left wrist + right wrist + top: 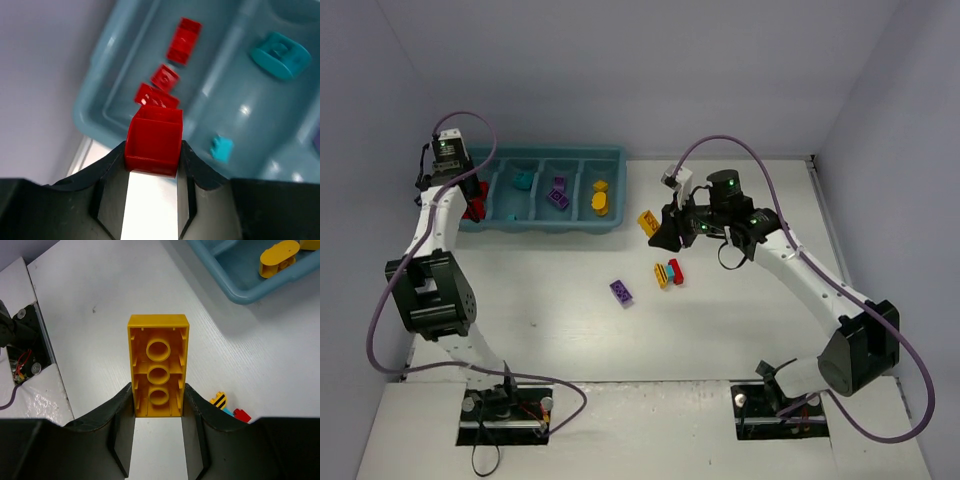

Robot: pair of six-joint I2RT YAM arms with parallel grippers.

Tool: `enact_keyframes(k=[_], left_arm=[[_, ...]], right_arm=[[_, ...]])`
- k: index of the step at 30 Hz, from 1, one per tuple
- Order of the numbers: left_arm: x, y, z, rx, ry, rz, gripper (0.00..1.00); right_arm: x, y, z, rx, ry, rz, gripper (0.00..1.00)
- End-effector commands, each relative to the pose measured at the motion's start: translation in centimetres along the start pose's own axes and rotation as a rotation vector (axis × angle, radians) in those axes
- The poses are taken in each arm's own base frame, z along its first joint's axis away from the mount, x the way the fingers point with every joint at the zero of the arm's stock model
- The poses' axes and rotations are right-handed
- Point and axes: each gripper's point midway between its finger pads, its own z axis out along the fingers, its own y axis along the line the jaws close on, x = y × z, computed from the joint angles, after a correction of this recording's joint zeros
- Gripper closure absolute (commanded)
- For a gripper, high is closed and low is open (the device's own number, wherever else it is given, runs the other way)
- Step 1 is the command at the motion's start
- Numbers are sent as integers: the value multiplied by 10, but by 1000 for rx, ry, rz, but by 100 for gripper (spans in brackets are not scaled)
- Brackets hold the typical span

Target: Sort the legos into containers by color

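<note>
Over the teal plastic tray [87, 117], my left gripper [154, 152] is clamping a red plastic brick [154, 141], due for dropping; right gripper [158, 390] is clamping a yellow brick [158, 357].

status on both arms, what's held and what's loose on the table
Left jaws shut on red brick, above red compartment of tray. Right jaws shut on yellow brick, over table. Purple brick, stacked piece loose; nothing blocking.

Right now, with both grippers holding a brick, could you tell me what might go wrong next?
1. The left gripper holds the red brick close over the rim of the teal tray; released here, it may bounce out.
2. The right gripper pinches only one end of the yellow brick, which could pivot or slip on the way to the tray.
</note>
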Motion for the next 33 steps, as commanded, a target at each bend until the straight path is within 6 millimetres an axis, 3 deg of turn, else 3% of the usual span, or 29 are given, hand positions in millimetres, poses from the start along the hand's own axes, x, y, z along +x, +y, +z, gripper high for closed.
enact_keyframes(k=[1,8,12,15,16,21,24,25,26,27,28,29,30,31,32,33], left_arm=[[-51,22,20,-49,-112,-81,95],[-54,24,70,-52,-80,-49,67],[-67,21,79,-34,-106,-48,53],[-81,17,74,-11,-140,-65,43],[-85,16,70,-1,-152,-72,42],[-100,5,26,76,-197,-141,33],[-95,-10,-14,130,-210,-185,31],[-100,-20,-43,161,-240,-197,31],[-79,-28,-45,173,-200,-199,31],[-73,-33,-56,171,-196,-224,30],[-69,-37,-81,179,-209,-231,30],[-41,-60,-84,207,-154,-205,30],[-27,-69,-92,218,-128,-189,30],[-20,-76,-108,246,-131,-173,30],[7,-101,-126,303,-89,-128,30],[19,-111,-134,334,-75,-112,30]], right_arm=[[-22,2,-2,9,-77,-36,100],[-21,-13,9,50,-74,-3,100],[-26,-28,21,79,-68,11,100],[-31,-40,35,94,-62,30,100],[-48,-43,38,97,-102,5,100],[-58,-69,75,140,-107,4,100],[-67,-87,102,176,-136,7,100],[-61,-95,117,180,-128,25,100],[-75,-96,124,188,-152,11,100],[-80,-99,130,199,-164,10,100],[-71,-107,145,210,-146,18,98],[-84,-105,152,213,-172,2,93],[-89,-110,158,236,-189,3,91],[-80,-118,171,244,-175,16,89],[-84,-124,181,262,-190,15,85],[-87,-127,186,268,-201,26,81]])
